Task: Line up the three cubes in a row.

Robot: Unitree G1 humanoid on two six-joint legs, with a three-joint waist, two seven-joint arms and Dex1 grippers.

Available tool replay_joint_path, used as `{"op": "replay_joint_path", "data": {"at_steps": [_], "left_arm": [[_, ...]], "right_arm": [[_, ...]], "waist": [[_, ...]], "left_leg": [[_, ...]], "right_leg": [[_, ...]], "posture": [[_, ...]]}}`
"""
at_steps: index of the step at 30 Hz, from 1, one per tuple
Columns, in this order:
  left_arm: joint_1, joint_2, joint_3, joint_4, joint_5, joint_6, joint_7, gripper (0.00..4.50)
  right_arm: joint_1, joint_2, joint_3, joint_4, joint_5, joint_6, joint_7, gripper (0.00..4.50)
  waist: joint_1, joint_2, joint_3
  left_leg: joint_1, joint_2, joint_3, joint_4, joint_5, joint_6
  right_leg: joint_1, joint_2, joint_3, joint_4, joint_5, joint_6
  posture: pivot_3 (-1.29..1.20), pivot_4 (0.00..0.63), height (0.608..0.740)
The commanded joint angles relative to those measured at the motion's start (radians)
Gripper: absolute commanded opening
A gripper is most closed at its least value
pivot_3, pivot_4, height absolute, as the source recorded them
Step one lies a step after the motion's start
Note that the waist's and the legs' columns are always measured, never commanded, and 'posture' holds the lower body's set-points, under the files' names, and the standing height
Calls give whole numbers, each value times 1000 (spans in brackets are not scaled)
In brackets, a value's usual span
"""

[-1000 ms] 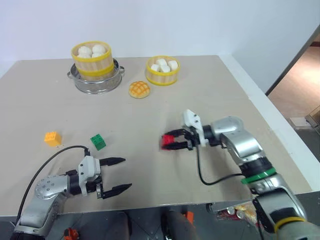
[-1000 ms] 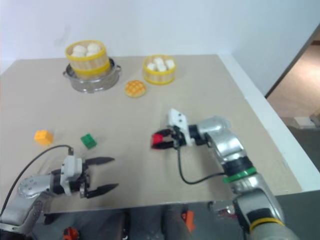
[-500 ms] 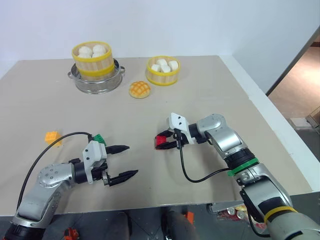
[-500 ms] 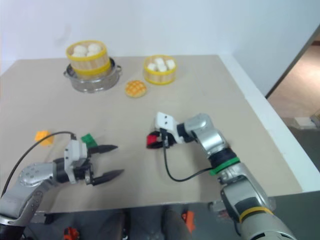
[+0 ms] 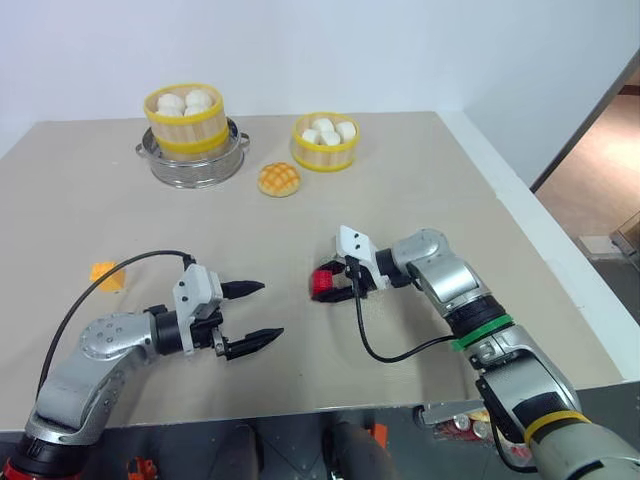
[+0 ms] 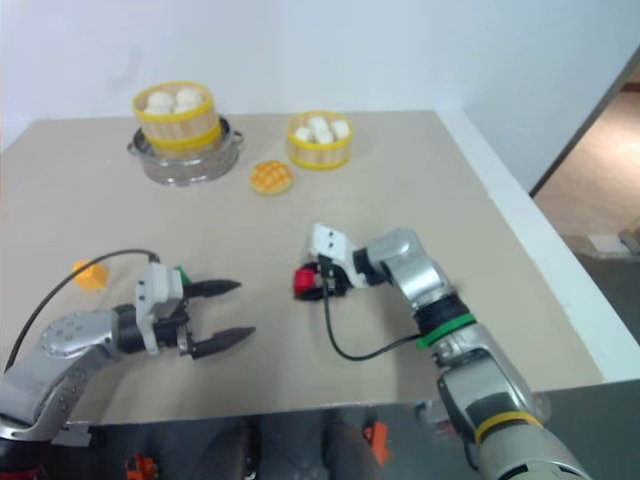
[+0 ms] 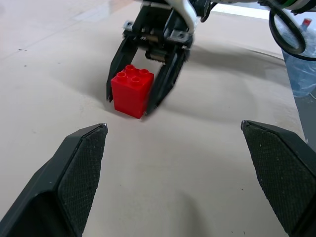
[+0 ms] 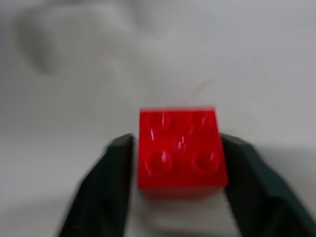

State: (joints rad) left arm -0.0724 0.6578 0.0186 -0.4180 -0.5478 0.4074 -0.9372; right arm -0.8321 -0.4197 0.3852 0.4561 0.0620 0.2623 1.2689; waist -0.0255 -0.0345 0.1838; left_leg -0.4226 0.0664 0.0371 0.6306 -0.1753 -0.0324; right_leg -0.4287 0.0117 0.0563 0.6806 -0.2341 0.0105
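Note:
The red cube (image 5: 324, 283) stands on the tan table (image 5: 420, 190), studs up, right of centre. My right gripper (image 5: 328, 285) reaches in from the right, and its black fingers (image 7: 116, 69) flank the cube's sides, slightly spread. The left wrist view faces the same red cube (image 7: 131, 91). My left gripper (image 5: 270, 309) hangs open and empty to the cube's left, pointing toward it. The orange-yellow cube (image 5: 107, 275) lies near the table's left side. A sliver of the green cube (image 6: 181, 271) peeks out behind the left gripper's white housing.
At the back, a yellow steamer basket of white buns (image 5: 185, 115) sits on a metal pot. A smaller steamer basket (image 5: 325, 141) stands to its right, and a golden crosshatched bun (image 5: 279, 179) lies in front of them. The table's right edge (image 5: 545, 240) drops to the floor.
My right gripper carried the red cube leftward and down onto the table, and its fingers have loosened. My left gripper rose and moved right, covering most of the green cube.

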Motion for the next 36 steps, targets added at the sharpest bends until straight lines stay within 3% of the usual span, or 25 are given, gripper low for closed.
{"op": "replay_joint_path", "data": {"at_steps": [1,2,16,20,23,26,30,36], "left_arm": [[-23,15,24,-44,-15,15,11,4500],[-25,16,23,-45,-16,19,11,4500],[31,-9,81,16,9,-70,31,4500],[34,-40,200,-29,-81,0,147,4500],[62,-51,251,-67,-53,52,269,4500],[93,-124,295,-137,-19,98,465,4500],[100,-282,340,-231,33,134,743,4500],[152,-379,300,-344,90,194,911,4500]], "right_arm": [[-13,4,-24,-21,11,2,9,4221],[-14,4,-26,-21,12,6,8,4461],[-17,-38,-83,-191,75,49,37,4461],[-20,-84,-157,-288,147,143,29,4461],[6,-115,-195,-381,215,225,37,4461],[70,-145,-220,-493,280,261,52,4461],[98,-154,-228,-513,289,199,59,4461],[81,-161,-213,-460,275,126,80,4461]], "waist": [[0,0,0],[0,0,0],[-2,0,0],[-2,0,0],[-1,0,0],[-3,0,0],[-2,-1,0],[-3,-1,0]], "left_leg": [[0,0,0,0,0,0],[0,0,0,0,0,0],[-3,0,0,-3,0,0],[-6,0,0,-2,0,0],[-8,0,0,-3,0,0],[-7,0,0,-3,0,0],[-8,0,0,-2,-1,-1],[-6,-1,-1,3,0,-1]], "right_leg": [[0,0,0,0,0,0],[0,0,0,0,0,1],[-5,0,0,0,0,1],[-8,0,0,0,1,4],[-9,0,0,0,1,5],[-9,0,1,0,1,5],[-8,0,1,0,1,6],[-6,1,2,0,4,5]], "posture": [[0,150,740],[0,150,740],[0,150,740],[0,150,740],[0,150,740],[0,150,740],[0,150,740],[0,150,740]]}}
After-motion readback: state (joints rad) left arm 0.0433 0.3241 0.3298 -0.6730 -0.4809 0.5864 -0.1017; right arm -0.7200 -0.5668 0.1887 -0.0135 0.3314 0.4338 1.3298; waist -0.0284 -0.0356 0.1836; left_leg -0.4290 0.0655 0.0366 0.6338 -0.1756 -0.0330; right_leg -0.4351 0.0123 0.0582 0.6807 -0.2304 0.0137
